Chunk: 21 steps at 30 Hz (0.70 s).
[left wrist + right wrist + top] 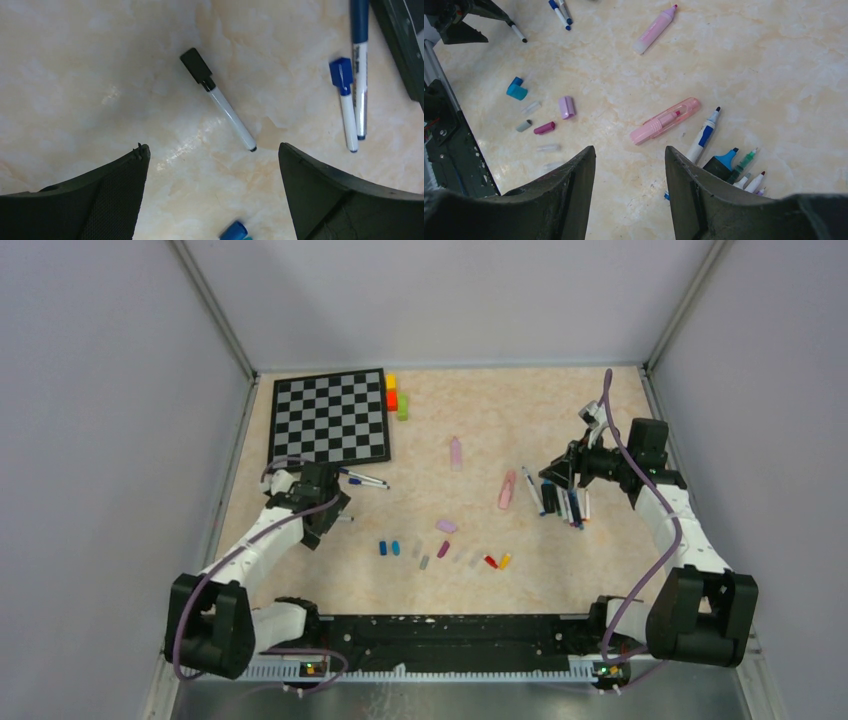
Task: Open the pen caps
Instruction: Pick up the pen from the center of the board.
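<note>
Loose pen caps lie in a row mid-table: blue (385,548), magenta (443,549), red (490,561) and yellow (504,561). My left gripper (212,147) hangs open over bare tabletop, with a blue cap (233,231) just below it. A white-barrelled marker with a black end (220,102) lies just ahead of its fingertips. Two blue pens (350,100) lie to the right. My right gripper (629,148) is open and holds nothing. A pink highlighter (664,121) lies ahead of it, and a cluster of pens (562,502) sits beside its right finger. Lilac (566,107), magenta (544,128) and grey (523,125) caps lie to its left.
A chessboard (330,418) lies at the back left, with yellow, red and green blocks (392,395) along its right edge. A second pink highlighter (456,452) lies mid-table. Grey walls enclose the table, and a black rail (430,630) joins the arm bases.
</note>
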Each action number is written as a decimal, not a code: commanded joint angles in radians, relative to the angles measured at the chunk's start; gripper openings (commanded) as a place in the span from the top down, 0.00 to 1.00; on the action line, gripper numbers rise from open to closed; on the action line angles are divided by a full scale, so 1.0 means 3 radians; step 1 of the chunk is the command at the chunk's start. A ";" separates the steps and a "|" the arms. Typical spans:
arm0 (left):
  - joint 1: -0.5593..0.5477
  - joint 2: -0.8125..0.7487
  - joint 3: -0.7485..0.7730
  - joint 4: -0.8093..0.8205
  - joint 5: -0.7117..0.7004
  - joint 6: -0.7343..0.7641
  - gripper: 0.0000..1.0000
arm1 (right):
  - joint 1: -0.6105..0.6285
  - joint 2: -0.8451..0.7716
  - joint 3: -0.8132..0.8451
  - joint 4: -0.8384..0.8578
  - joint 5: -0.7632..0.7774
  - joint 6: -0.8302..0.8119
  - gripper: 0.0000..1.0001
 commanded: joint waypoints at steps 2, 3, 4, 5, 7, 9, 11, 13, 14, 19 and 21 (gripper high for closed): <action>0.0403 0.0150 0.0118 -0.0088 0.0155 -0.0102 0.01 | -0.0035 -0.0023 0.0055 0.0082 -0.0075 -0.0061 0.48; 0.0479 0.0237 0.0129 -0.0075 0.0218 -0.0074 0.01 | -0.0037 -0.0022 0.0055 0.0079 -0.0075 -0.0065 0.48; 0.0546 0.0305 0.0148 -0.0060 0.0287 -0.0043 0.02 | -0.0039 -0.0023 0.0055 0.0083 -0.0075 -0.0065 0.48; 0.0605 0.0381 0.0169 -0.0047 0.0338 -0.0012 0.02 | -0.0035 -0.0016 0.0055 0.0084 -0.0075 -0.0061 0.48; 0.0674 0.0530 0.0251 -0.0055 0.0369 0.0042 0.03 | -0.0035 -0.0016 0.0055 0.0081 -0.0075 -0.0060 0.48; 0.0708 0.0657 0.0359 -0.0075 0.0328 0.0064 0.05 | -0.0038 -0.0017 0.0055 0.0081 -0.0071 -0.0064 0.48; 0.0729 0.0756 0.0427 -0.0063 0.0320 0.0090 0.07 | -0.0036 -0.0014 0.0051 0.0080 -0.0070 -0.0065 0.48; 0.0752 0.0827 0.0477 -0.0036 0.0309 0.0113 0.11 | -0.0039 -0.0017 0.0053 0.0079 -0.0070 -0.0065 0.48; 0.0761 0.0855 0.0502 -0.0027 0.0308 0.0130 0.15 | -0.0035 -0.0017 0.0050 0.0079 -0.0070 -0.0065 0.48; 0.0798 0.1004 0.0610 -0.0039 0.0318 0.0183 0.32 | -0.0036 -0.0017 0.0050 0.0081 -0.0055 -0.0070 0.48; 0.0798 0.1049 0.0639 -0.0042 0.0331 0.0195 0.36 | -0.0036 -0.0017 0.0050 0.0077 -0.0050 -0.0070 0.48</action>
